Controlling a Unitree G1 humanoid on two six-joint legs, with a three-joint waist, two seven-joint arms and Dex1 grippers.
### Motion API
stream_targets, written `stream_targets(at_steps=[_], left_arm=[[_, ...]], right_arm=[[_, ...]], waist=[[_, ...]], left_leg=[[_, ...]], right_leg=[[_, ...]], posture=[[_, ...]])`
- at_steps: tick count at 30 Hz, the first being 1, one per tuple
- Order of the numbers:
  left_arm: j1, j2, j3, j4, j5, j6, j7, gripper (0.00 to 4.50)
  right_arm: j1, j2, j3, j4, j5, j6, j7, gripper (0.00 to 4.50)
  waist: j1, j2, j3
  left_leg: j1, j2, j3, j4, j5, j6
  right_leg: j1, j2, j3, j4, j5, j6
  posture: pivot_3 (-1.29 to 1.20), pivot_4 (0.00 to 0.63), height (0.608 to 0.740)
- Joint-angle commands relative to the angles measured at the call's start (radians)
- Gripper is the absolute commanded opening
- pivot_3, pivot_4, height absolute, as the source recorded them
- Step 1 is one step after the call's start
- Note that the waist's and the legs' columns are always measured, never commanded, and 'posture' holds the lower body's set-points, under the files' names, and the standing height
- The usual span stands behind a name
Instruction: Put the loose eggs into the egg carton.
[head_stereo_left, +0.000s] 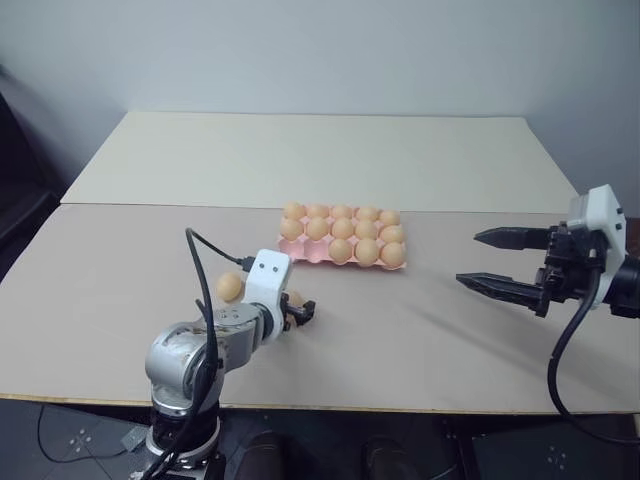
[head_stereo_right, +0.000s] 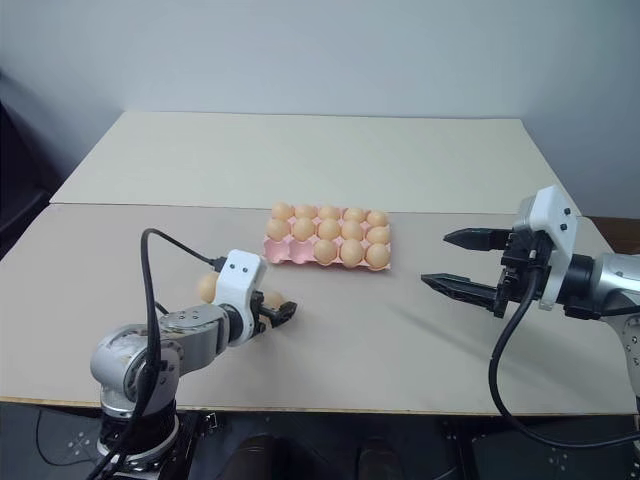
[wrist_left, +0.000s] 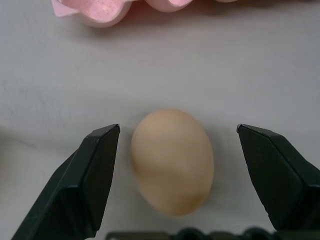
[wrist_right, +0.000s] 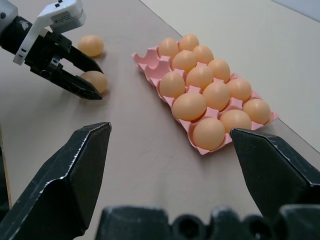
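In the head views the left gripper (head_stereo_left: 297, 314) hangs low over the near left part of the table (head_stereo_left: 420, 330), its black jaws apart and straddling one loose egg (head_stereo_right: 270, 300), of which only an edge peeps out; a second loose egg (head_stereo_left: 230, 287) lies just to its left. The pink egg carton (head_stereo_left: 300, 251) sits beyond them toward the middle of the table, most of its cups filled, with the near-left corner cups bare. The right gripper (head_stereo_left: 492, 261) floats well off to the right, above the surface, jaws wide apart and empty. The table is a matt beige board with a seam running across it, a paler panel lying beyond, and a plain grey wall behind. In the left wrist view the smooth, tan, oval egg lies on the table between the two spread black fingers (wrist_left: 95, 175), touching neither, and the moulded pink edge of the carton shows just past it. In the right wrist view the broad black fingers (wrist_right: 75, 175) frame the ribbed carton with its eggs, and the left gripper around its egg farther left.
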Motion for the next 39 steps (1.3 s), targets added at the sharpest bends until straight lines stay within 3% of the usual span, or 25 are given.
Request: stream_targets(at_steps=[1, 4, 7, 12, 14, 21, 28, 39], left_arm=[[-0.005, -0.008, -0.024, -0.007, 0.022, -0.030, -0.003, 4.10], [-0.003, -0.028, -0.027, -0.001, 0.037, -0.025, 0.000, 4.10], [0.004, -0.041, -0.033, 0.001, 0.052, -0.026, -0.003, 3.51], [0.009, -0.048, -0.038, 0.001, 0.073, -0.030, -0.003, 1.97], [0.009, -0.041, -0.045, 0.001, 0.083, -0.048, -0.006, 1.69], [-0.011, 0.003, -0.050, -0.018, 0.098, -0.125, -0.031, 1.54], [0.053, 0.062, -0.105, -0.040, 0.159, -0.462, -0.049, 1.54], [-0.156, -0.041, -0.184, 0.376, 0.299, -0.807, -0.031, 1.54]], right_arm=[[-0.010, -0.028, -0.017, -0.021, 0.027, 0.004, 0.005, 4.45], [-0.016, -0.037, -0.015, -0.015, 0.030, 0.007, 0.011, 4.45], [-0.019, -0.045, -0.013, -0.011, 0.029, 0.006, 0.016, 4.50], [-0.021, -0.050, -0.011, -0.008, 0.028, 0.006, 0.022, 4.50], [-0.022, -0.050, -0.009, -0.007, 0.026, 0.004, 0.024, 4.50], [-0.028, -0.037, 0.000, -0.020, 0.038, 0.005, 0.020, 4.50], [-0.018, -0.031, 0.007, -0.020, 0.042, -0.008, 0.010, 4.50], [-0.042, -0.027, 0.030, -0.013, 0.045, -0.011, 0.001, 4.50]], waist=[[0.000, 0.000, 0.000], [0.000, 0.000, 0.000], [0.000, 0.000, 0.000], [0.000, 0.000, 0.000], [0.000, 0.000, 0.000], [0.000, 0.000, 0.000], [0.001, 0.000, 0.000], [0.012, 0.000, 0.000]], left_leg=[[0.000, 0.000, 0.000, 0.000, 0.000, 0.000], [0.000, 0.000, 0.000, 0.000, 0.000, 0.000], [0.000, 0.000, 0.000, 0.000, 0.000, 0.000], [0.000, 0.000, 0.000, 0.000, 0.000, 0.000], [0.000, 0.000, 0.000, 0.000, 0.000, 0.000], [0.000, 0.000, 0.000, 0.000, 0.000, 0.000], [0.000, 0.000, 0.000, 0.000, 0.000, 0.000], [0.000, -0.001, 0.000, 0.000, -0.001, 0.002]], right_leg=[[0.000, 0.000, 0.000, 0.000, 0.000, 0.000], [0.000, 0.000, 0.000, 0.000, 0.000, 0.000], [0.000, 0.000, 0.000, 0.000, 0.000, 0.000], [0.000, 0.000, 0.000, 0.000, 0.000, 0.000], [0.000, 0.000, 0.000, 0.000, 0.000, 0.000], [0.000, 0.000, 0.000, 0.000, 0.000, 0.000], [0.000, 0.000, 0.000, 0.000, 0.000, 0.000], [0.000, 0.000, 0.000, 0.000, 0.000, 0.000]], posture=[[0.00, 0.150, 0.740], [0.00, 0.150, 0.740], [0.00, 0.150, 0.740], [0.00, 0.150, 0.740], [0.00, 0.150, 0.740], [0.00, 0.150, 0.740], [0.00, 0.150, 0.740], [0.00, 0.150, 0.740]])
